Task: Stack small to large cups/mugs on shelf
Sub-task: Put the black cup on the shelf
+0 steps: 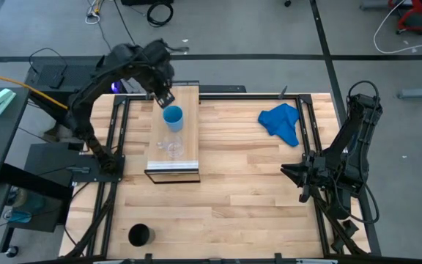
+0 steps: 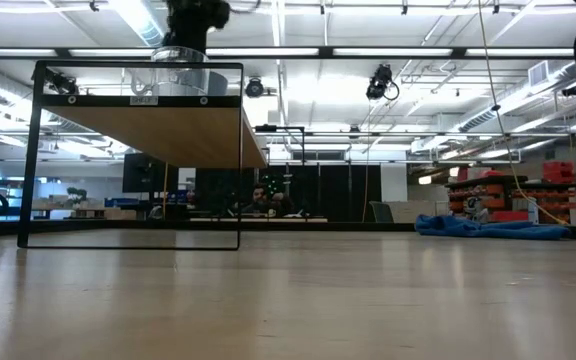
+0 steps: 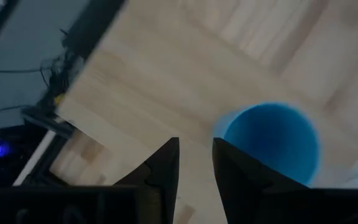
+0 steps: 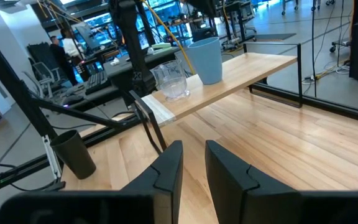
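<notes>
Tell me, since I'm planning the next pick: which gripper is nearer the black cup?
Left. The left gripper hovers over the shelf; the right gripper waits across the table from the black cup.

A: What stands on the shelf point(image 4: 241, 78)?
B: A blue cup point(image 4: 206, 59) and a clear glass point(image 4: 171, 81), near each other.
A: And the black cup point(image 4: 73, 154)?
B: Down on the table point(image 4: 278, 149), well apart.

The shelf point(image 1: 173, 160) stands on the table's point(image 1: 233, 198) left half. On it the blue cup point(image 1: 173, 117) sits toward the back, the glass cup point(image 1: 173, 147) just in front of it. The black cup point(image 1: 139, 235) stands on the table near the front left corner, well apart. A cloth point(image 1: 282, 122) lies at the back right.
</notes>
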Robot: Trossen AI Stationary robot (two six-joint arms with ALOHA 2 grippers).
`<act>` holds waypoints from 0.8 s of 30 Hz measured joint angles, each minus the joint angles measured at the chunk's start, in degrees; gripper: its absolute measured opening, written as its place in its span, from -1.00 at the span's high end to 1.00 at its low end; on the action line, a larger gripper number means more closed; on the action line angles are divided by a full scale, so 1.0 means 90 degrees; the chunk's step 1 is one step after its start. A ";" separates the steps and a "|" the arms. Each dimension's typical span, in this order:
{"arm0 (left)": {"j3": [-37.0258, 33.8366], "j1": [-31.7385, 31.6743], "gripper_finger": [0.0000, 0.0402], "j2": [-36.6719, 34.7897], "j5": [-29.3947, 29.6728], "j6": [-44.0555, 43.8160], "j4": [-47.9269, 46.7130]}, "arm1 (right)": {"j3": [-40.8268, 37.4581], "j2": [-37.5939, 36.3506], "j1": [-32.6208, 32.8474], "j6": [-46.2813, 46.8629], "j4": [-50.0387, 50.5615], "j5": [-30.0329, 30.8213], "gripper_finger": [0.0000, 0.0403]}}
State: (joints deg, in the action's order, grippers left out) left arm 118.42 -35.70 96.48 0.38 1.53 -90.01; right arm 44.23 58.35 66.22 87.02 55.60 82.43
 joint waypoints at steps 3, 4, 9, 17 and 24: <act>0.0486 -0.0015 0.48 -0.0224 0.0000 -0.0146 0.0005 | 0.0000 0.0000 0.0002 0.0000 0.0000 0.0000 0.63; 0.0600 -0.0011 0.49 -0.0317 -0.0002 -0.0170 -0.0006 | 0.0000 0.0000 0.0000 0.0000 0.0001 0.0000 0.63; 0.0819 0.0151 0.51 -0.0862 -0.0633 -0.0644 -0.0001 | 0.0000 0.0000 0.0001 0.0000 0.0001 0.0000 0.63; 0.0650 0.1475 0.52 -0.1851 -0.2165 -0.1804 0.0003 | 0.0000 0.0000 0.0002 0.0000 0.0002 0.0000 0.63; 0.0650 0.3568 0.58 -0.2325 -0.2132 -0.3685 -0.0001 | 0.0000 0.0000 0.0002 0.0000 0.0000 0.0000 0.63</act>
State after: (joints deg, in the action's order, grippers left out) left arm 124.27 -3.59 75.55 -18.80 -31.64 -90.02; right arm 44.23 58.35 66.24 87.02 55.60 82.43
